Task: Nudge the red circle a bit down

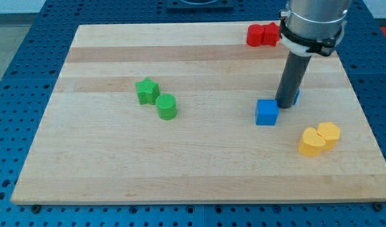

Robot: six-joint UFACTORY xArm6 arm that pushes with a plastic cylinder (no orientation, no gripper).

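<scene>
Two red blocks touch each other near the board's top right. The left one looks rounded, so I take it for the red circle. The right one is partly hidden by the arm and its shape is unclear. My tip rests on the board well below both red blocks and a little to their right, not touching them. It stands between a blue cube at its lower left and a second blue block, mostly hidden behind the rod.
A green star and a green cylinder sit together left of centre. Two yellow blocks touch each other at the lower right. The wooden board lies on a blue perforated table.
</scene>
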